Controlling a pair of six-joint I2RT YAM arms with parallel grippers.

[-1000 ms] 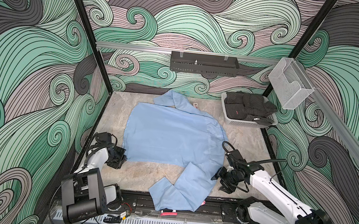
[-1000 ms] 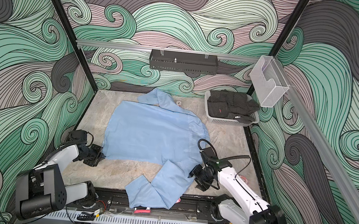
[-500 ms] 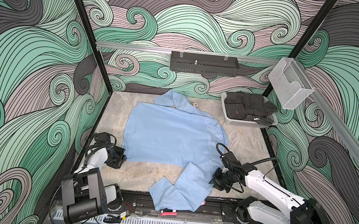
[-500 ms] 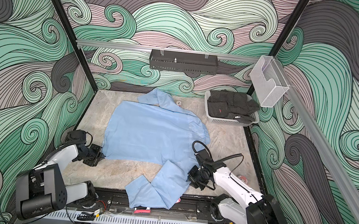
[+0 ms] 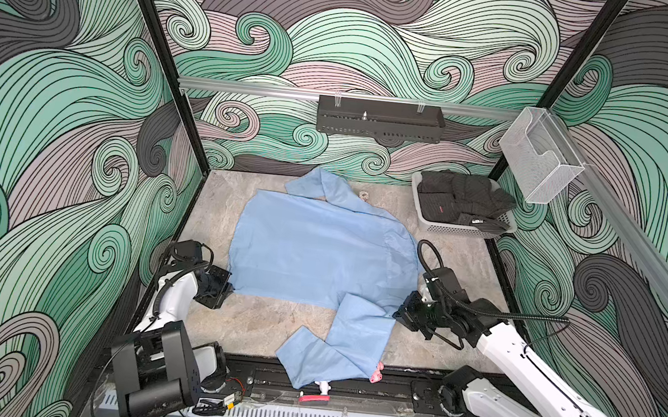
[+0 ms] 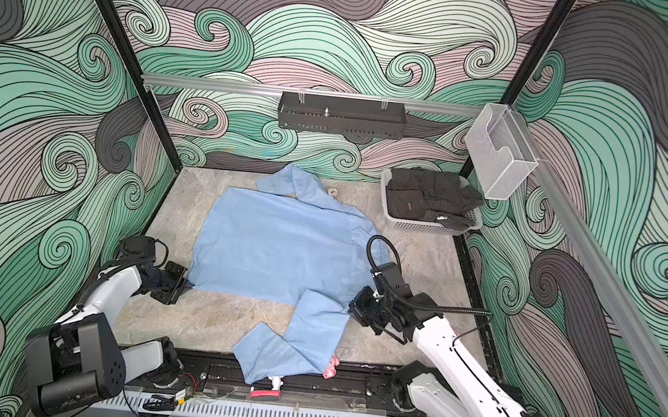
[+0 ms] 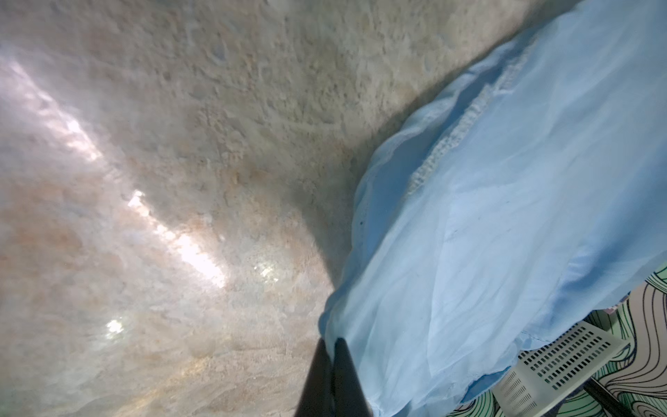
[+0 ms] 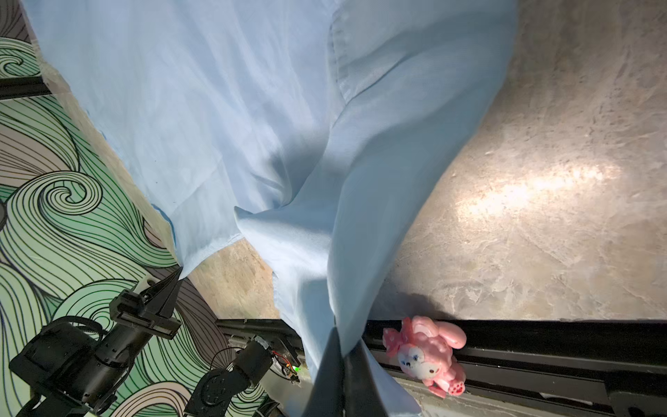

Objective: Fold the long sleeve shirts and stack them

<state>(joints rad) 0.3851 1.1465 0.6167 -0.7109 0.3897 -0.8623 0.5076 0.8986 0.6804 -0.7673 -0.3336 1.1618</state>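
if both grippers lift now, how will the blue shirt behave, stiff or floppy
Likely floppy: the blue shirt drapes in soft folds from the right gripper. Probably light: it looks thin at the left gripper. The loose sleeve would probably dangle and drag.

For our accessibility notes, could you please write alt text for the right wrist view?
The right gripper is shut on the light-blue shirt, which spreads over the table. The left gripper pinches another edge, and a pink toy lies by the black rail.
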